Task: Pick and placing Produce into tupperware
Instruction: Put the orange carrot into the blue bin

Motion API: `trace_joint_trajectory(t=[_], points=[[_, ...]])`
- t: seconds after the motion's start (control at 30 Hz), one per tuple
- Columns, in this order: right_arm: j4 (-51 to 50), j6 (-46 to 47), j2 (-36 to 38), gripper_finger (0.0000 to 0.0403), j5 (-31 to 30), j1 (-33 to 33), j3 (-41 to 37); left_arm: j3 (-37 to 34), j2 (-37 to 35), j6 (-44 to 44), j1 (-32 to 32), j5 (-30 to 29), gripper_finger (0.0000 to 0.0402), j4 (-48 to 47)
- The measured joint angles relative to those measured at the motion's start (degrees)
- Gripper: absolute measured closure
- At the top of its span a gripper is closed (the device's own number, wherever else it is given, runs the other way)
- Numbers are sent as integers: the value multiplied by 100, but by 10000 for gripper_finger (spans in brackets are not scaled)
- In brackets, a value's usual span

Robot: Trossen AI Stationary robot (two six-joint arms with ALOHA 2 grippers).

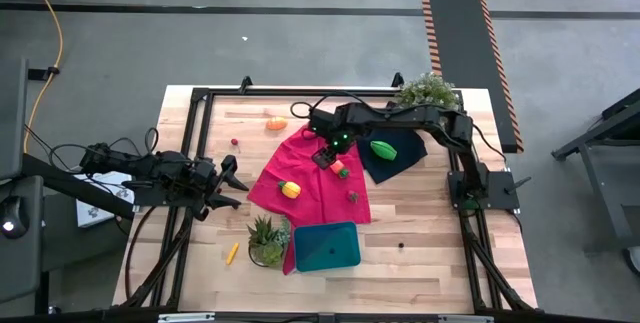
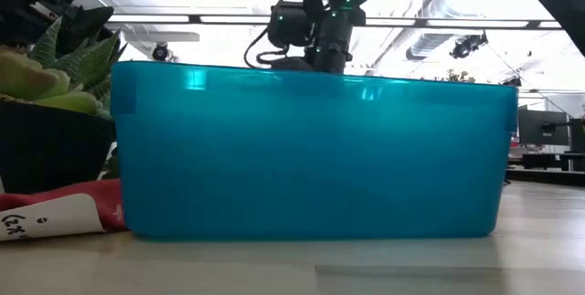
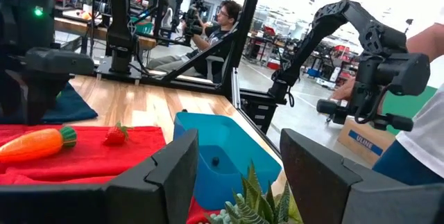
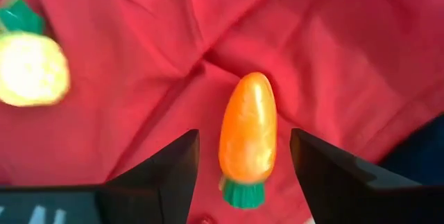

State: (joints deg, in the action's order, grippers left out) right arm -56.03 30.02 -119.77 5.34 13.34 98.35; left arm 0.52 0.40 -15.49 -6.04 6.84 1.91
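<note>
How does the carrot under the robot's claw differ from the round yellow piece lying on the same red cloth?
The carrot is long, tapered and glossy orange; the yellow piece is round and pale yellow. The carrot lies between the open fingers of the right gripper; the yellow piece lies apart, off to one side. Both have green leafy ends and rest on the red cloth.

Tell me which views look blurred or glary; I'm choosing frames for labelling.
Right wrist view: yellow piece is blurred and washed out, carrot carries glare streaks. Low view: bright ceiling lights behind the tupperware. High view: even light.
</note>
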Motion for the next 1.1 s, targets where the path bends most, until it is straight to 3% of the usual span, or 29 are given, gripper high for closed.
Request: trace_joint_trajectory(t=[1.1], points=[[1, -265, -538, 187, 519, 48, 4, 1, 0, -52, 0, -1, 208, 20]])
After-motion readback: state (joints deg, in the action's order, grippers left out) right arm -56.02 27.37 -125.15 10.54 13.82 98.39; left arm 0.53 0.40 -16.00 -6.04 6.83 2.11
